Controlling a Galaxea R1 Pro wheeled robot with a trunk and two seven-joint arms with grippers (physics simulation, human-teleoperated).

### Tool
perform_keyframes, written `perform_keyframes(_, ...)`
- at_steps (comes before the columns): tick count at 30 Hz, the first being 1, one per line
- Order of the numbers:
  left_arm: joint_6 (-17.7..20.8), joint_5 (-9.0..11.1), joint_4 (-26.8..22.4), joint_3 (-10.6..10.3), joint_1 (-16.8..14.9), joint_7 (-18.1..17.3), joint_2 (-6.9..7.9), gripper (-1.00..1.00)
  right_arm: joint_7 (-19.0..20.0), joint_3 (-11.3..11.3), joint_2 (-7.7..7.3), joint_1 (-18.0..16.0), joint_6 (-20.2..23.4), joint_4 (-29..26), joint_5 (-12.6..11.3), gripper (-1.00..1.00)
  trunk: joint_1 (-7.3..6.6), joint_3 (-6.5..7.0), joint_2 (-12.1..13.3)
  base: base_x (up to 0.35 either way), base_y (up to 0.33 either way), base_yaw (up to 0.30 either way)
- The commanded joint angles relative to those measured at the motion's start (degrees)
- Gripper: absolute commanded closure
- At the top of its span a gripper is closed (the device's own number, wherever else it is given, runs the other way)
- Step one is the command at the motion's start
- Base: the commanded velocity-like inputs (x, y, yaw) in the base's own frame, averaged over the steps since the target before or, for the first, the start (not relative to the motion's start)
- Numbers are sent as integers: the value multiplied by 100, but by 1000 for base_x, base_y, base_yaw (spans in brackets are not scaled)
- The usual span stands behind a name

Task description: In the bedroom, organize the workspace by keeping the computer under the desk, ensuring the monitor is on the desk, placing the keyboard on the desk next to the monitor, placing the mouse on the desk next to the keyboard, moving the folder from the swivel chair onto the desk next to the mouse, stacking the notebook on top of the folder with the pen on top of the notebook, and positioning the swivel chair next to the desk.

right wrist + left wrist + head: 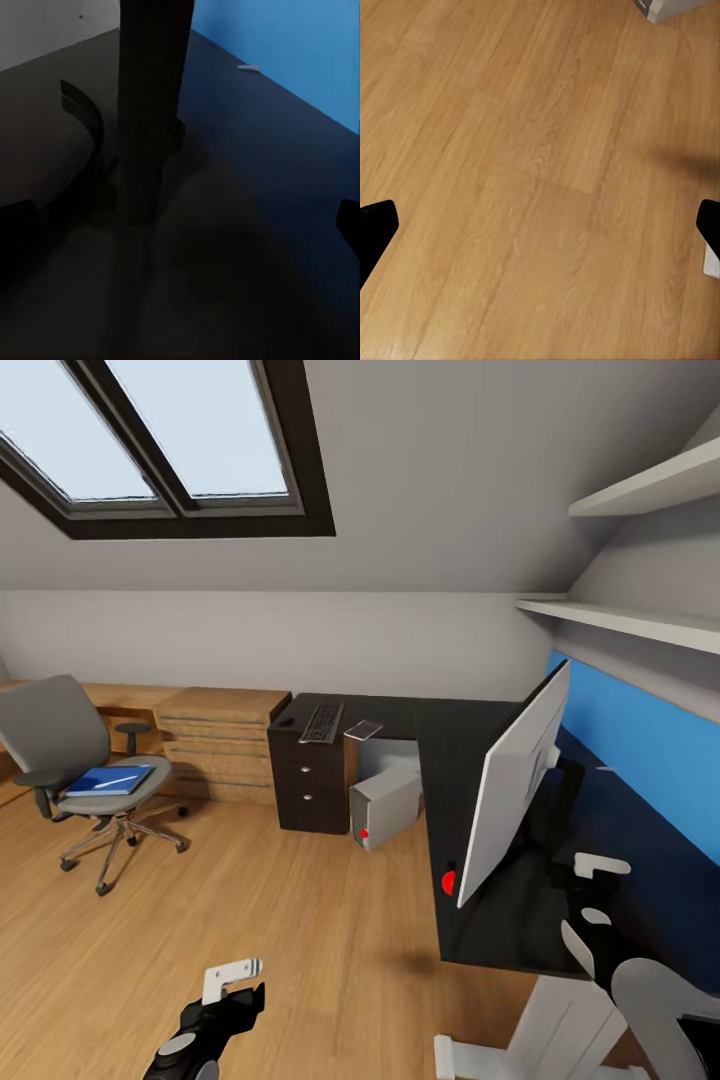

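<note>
The grey swivel chair [60, 745] stands at the left, away from the desk, with the blue folder [108, 780] flat on its seat. On the black desk [455, 760] lie the keyboard [322, 722] and, just beside it, the grey notebook [363, 730]. The silver computer [385, 805] sits under the desk. The monitor [515, 790] stands on the desk, edge-on to me. My right gripper [597, 890] is open behind it, low over the desktop, facing the monitor's stem [150, 112]. A thin white pen [249, 67] lies by the blue panel. My left gripper [235, 985] hangs open over the floor [540, 187].
A light wooden drawer chest [222, 745] fills the back wall between chair and desk. Black drawers [312, 785] close the desk's far end and a white pedestal leg [560, 1030] stands near me. Wall shelves [640, 622] hang above the desk. Wooden floor [300, 920] stretches between me and the chair.
</note>
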Motion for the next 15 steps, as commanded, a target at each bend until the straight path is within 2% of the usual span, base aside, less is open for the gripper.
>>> perform_keyframes(1,12,60,-7,-18,-5,58,6,-100,1,-24,-6,-5,-36,5,12,-100,1,-6,-4,26,0,0)
perform_keyframes(7,16,60,-9,-20,-5,57,5,-100,16,-26,-65,-6,-297,-12,9,-100,1,-6,-4,39,-28,0)
perform_keyframes(15,17,57,10,-211,-5,64,9,-100,32,10,-57,-6,-365,-24,34,-100,1,-6,-4,214,-206,0)
